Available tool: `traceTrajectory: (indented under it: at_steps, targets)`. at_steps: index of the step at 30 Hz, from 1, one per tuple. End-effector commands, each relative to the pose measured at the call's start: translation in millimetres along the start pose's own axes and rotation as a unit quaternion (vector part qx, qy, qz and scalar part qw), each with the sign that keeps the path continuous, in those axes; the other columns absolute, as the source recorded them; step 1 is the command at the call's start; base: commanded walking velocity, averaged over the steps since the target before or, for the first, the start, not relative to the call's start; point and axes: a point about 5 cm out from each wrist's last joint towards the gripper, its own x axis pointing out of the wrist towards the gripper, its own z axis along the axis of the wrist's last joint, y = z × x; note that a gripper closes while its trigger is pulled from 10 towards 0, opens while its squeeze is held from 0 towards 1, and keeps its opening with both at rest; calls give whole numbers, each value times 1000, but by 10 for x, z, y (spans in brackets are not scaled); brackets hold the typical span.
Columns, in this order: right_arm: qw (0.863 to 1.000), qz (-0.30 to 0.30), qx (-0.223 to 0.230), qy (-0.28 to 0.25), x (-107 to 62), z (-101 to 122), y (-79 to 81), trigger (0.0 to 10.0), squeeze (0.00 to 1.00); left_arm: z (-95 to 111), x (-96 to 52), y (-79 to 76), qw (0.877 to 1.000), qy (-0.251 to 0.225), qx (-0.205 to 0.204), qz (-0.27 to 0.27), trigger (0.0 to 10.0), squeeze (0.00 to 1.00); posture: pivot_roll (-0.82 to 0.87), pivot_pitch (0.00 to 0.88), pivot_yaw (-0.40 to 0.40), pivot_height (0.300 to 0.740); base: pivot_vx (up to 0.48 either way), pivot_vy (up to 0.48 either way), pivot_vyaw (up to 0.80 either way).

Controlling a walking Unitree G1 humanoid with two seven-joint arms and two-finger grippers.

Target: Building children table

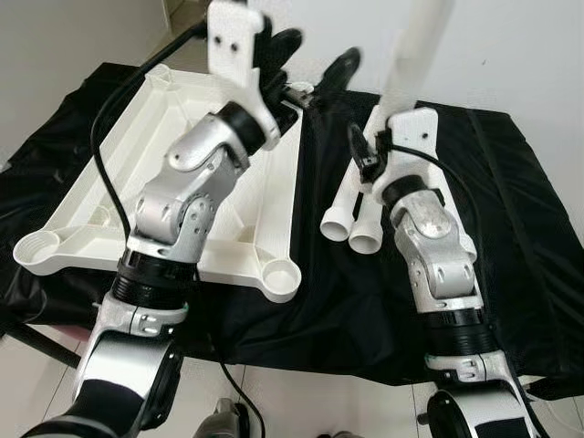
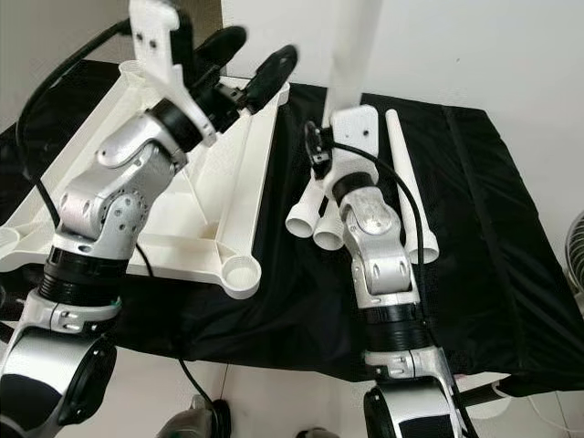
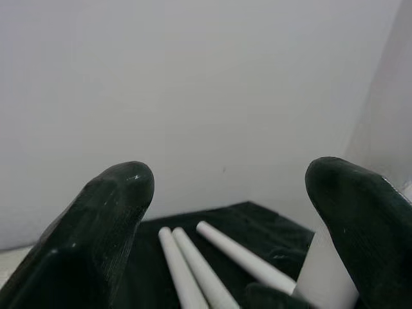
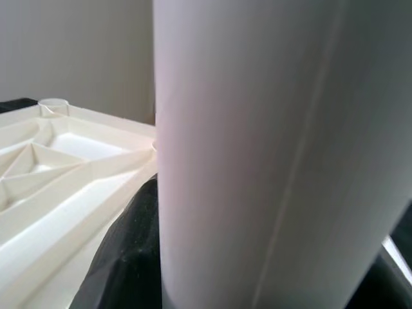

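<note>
The white table top (image 1: 182, 128) lies upside down on the black-covered worktop (image 1: 511, 228), its ribbed underside up and a round socket at each corner; the near socket (image 1: 278, 272) sits empty just beside the robot's left arm. The right claw (image 2: 330, 135) is closed on one white leg (image 2: 354, 41), holding it upright above the worktop, the tube rising out of the top of the picture; in the right wrist view that leg (image 4: 270, 154) stands right in front of the lens with the table top behind it. Three more legs (image 2: 315, 214) lie on the cloth near the right forearm, two side by side and the third (image 2: 408, 187) a little apart. The left claw (image 1: 306, 68) hovers over the far edge of the table top with its fingers (image 3: 109, 219) spread apart and nothing between them. The step in hand looks like fitting the first leg: no socket has one yet. Next, the held leg likely needs carrying over a corner socket, its end lined up with the ring and pushed straight down, with the left claw free to steady the table top
</note>
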Motion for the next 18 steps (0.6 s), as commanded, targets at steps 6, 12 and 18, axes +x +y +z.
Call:
traceTrajectory:
  at_steps: [6, 12, 18]
  targets:
    - [999, -17, 32, 17, -90, -99, -24, 10000, 0, -308, -209, 140, 995, 76, 14, 56, 10000, 0, 46, 97, -8, 740, 0, 0, 0]
    - [1000, 4, 24, 15, -188, -167, 66, 10000, 0, -552, -416, 242, 986, 131, 52, 88, 10000, 0, 36, 106, -1, 740, 0, 0, 0]
    - [999, 21, 32, 12, -269, -202, 137, 10000, 0, -645, -559, 251, 982, 149, 83, 82, 10000, 0, 43, 118, -3, 740, 0, 0, 0]
